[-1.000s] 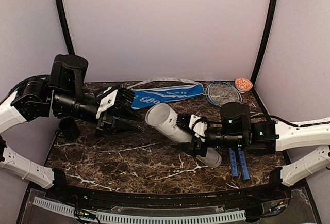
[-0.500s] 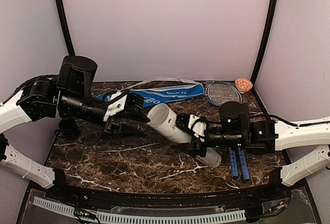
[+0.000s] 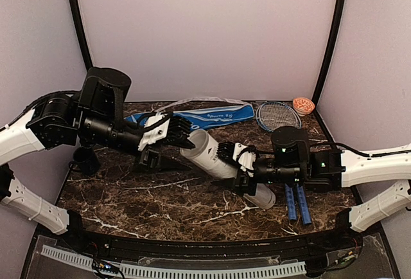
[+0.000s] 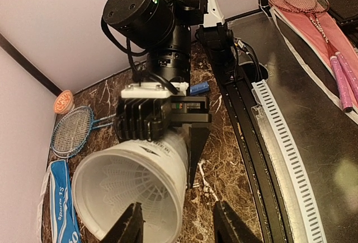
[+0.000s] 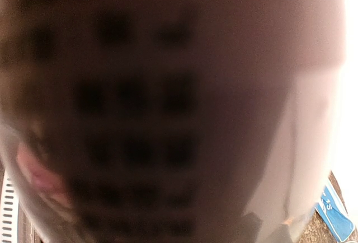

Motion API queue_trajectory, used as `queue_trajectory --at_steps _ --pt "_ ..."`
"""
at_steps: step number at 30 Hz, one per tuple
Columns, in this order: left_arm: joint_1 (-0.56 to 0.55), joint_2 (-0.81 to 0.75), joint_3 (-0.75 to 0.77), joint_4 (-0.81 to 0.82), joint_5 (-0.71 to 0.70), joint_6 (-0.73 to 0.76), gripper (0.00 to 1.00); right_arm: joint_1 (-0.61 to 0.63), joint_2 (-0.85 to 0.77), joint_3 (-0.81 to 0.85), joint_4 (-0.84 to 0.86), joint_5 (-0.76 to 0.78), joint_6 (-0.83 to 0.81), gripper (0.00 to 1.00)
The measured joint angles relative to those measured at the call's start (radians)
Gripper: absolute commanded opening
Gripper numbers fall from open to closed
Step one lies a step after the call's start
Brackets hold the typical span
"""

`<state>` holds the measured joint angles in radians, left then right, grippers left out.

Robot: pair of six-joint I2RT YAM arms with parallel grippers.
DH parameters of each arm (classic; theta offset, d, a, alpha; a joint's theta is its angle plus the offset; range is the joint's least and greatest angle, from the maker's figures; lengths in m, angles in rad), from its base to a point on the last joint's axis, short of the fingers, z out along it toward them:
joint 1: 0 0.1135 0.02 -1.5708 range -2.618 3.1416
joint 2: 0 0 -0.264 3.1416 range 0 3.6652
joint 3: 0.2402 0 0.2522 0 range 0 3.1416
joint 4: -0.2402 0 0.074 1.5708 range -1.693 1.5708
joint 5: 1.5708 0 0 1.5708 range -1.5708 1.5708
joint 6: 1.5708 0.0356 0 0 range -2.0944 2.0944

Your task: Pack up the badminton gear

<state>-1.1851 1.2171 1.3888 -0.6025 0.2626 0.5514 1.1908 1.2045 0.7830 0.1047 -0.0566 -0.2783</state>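
My right gripper [image 3: 235, 163] is shut on the long white tube [image 3: 215, 158] and holds it tilted, with its open mouth towards the left. In the left wrist view the mouth [image 4: 128, 192] shows white feather shuttlecocks [image 4: 120, 184] inside. My left gripper [image 3: 184, 137] is open and empty right at the tube's mouth, its fingers [image 4: 133, 225] straddling the rim. The two rackets [image 3: 278, 116] lie at the back right, their blue handles [image 3: 297, 203] near my right arm. The blue cover [image 3: 209, 116] lies along the back. The right wrist view is filled by the blurred tube [image 5: 168, 114].
A small orange-patterned bowl [image 3: 303, 105] sits in the back right corner. A small black cup [image 3: 85, 161] stands at the left edge under my left arm. The dark marble table [image 3: 160, 202] has a black rail along its near edge.
My left gripper has moved right, from a few centimetres away up to the tube's mouth. My right gripper and the tube have hardly moved.
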Motion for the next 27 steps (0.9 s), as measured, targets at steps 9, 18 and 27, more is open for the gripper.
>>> queue_trajectory --at_steps 9,18,27 --pt "-0.008 0.029 0.028 -0.008 -0.034 0.000 0.48 0.000 0.000 0.000 -0.001 -0.003 0.000 0.53" --pt "-0.009 0.034 0.029 -0.001 -0.033 -0.001 0.50 -0.001 -0.004 0.000 -0.001 -0.008 0.003 0.52" --pt "-0.009 0.021 -0.015 0.069 -0.011 -0.002 0.52 -0.005 -0.032 -0.018 0.000 -0.017 0.016 0.52"
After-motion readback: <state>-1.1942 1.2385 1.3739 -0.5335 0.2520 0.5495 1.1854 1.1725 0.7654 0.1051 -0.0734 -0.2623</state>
